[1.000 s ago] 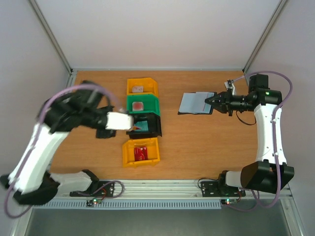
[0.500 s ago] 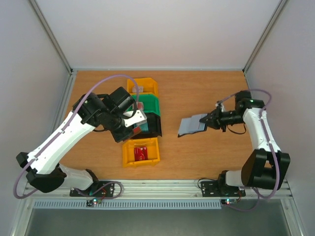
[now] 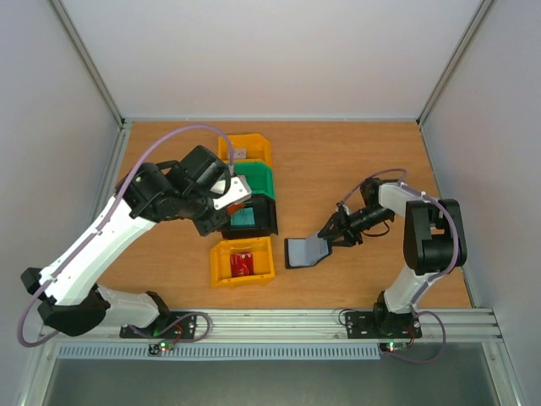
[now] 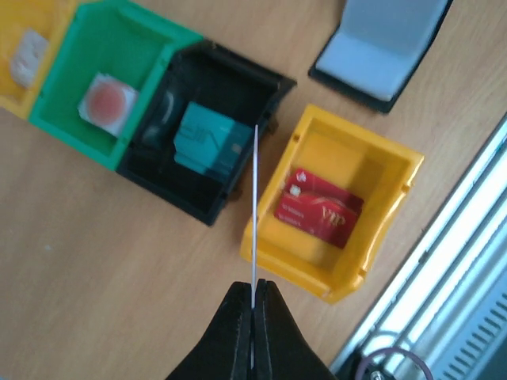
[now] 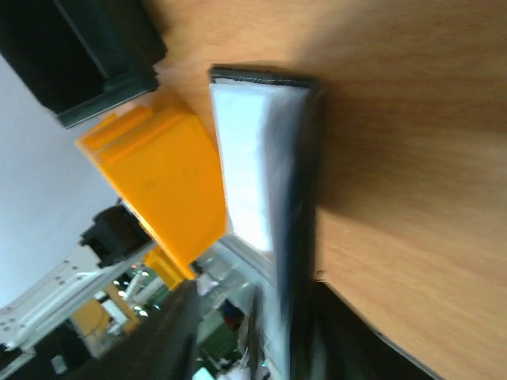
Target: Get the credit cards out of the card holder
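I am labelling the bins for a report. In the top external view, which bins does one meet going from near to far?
yellow bin holding the red card → black bin holding the teal card → green bin → second yellow bin

The right pincer (image 3: pixel 331 238) has carried the holder (image 3: pixel 304 252) from far right to near the front yellow bin (image 3: pixel 243 277). The left pincer (image 4: pixel 253 290), gripping a card (image 4: pixel 254 206), has swung over the bins.
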{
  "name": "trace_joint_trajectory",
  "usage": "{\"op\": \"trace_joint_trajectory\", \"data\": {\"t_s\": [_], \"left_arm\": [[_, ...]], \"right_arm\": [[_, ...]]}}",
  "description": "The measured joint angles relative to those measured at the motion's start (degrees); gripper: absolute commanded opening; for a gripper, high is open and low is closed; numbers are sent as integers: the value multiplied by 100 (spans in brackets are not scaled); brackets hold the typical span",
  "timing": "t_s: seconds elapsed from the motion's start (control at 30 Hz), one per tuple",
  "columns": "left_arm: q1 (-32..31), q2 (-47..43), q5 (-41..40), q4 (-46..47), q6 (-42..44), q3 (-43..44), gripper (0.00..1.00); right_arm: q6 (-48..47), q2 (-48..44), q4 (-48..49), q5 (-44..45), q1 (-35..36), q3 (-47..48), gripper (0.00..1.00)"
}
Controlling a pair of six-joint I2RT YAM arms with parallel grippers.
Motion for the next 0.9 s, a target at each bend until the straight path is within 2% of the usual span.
{"op": "trace_joint_trajectory", "data": {"t_s": [0.13,0.27,0.37,0.43,0.57,0.67,0.77,0.9], "left_arm": [[-2,-398,4,734,407,-219,0],[-11,-1163,417,1814,1276,-833,0],[-52,-2076,929,3226,2492,-1897,0],[-70,-2645,1303,4142,3654,-2719,0],[-76,-2949,1858,5344,5528,-3397,0],[-76,-2848,2253,6266,6649,-3648,0],[-76,-2767,2457,6931,7420,-3862,0],[-76,-2691,2500,7458,8037,-3923,0]], "right_arm": [[-175,280,-326,549,-153,136,60],[-26,42,-822,1266,-916,568,70],[94,-385,-1394,1781,-1364,1696,71],[103,-476,-1838,1869,-1335,3112,71],[81,-107,-2339,1453,-640,6179,71],[514,61,-2645,601,321,7394,71],[1056,238,-2695,17,1213,7890,71],[1792,385,-2594,-446,2124,7901,70]]}}
